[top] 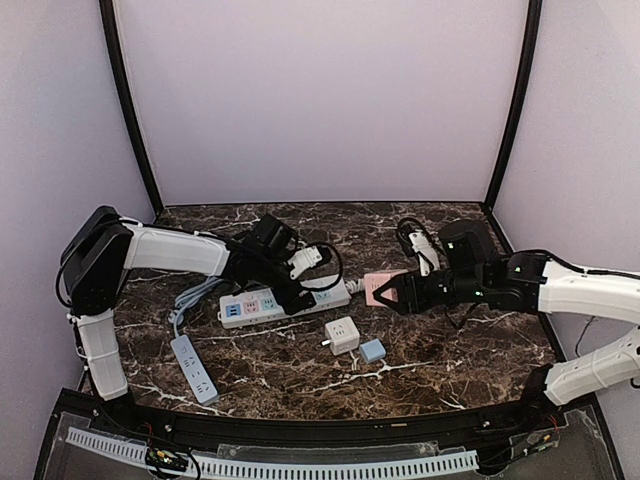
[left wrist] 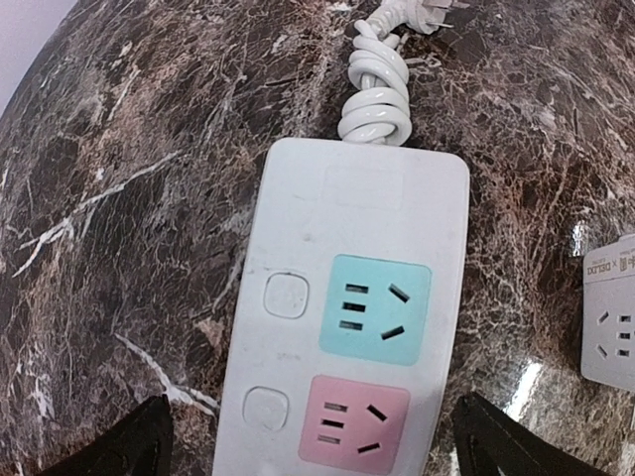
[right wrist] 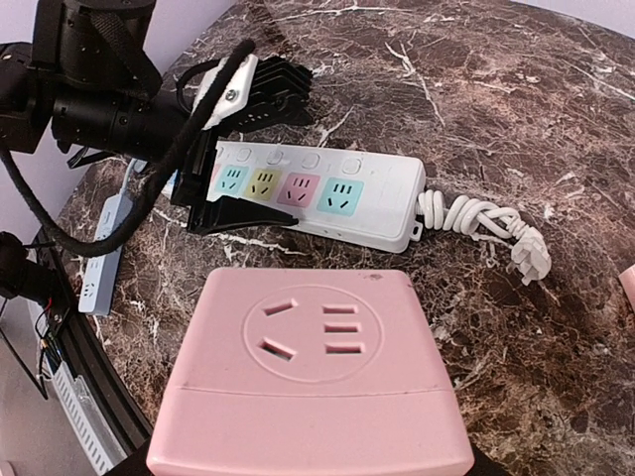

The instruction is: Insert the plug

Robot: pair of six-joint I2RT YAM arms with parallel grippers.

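While the left arm (top: 180, 250) stretches low from its base across the desk (top: 450, 365), its wrist bends down so that the left claw (top: 289, 293) hangs over the white power strip (top: 285, 303). Its fingers (left wrist: 134, 446) are spread wide, one on each side of the strip, level with the pink socket. Whether they touch the strip cannot be told. The right arm (top: 580, 290) reaches in from the right with its forearm near level. The right claw (top: 388, 290) pinches the pink plug block (top: 376, 284), just beyond the strip's right end, with its socket face toward the wrist camera. The strip's coiled cord (right wrist: 476, 216) lies on the desk at that same end. A white cube (top: 342, 335) and a small blue cube (top: 372, 350) sit nearer the bases, and a grey-blue power strip (top: 193, 368) lies at the left.
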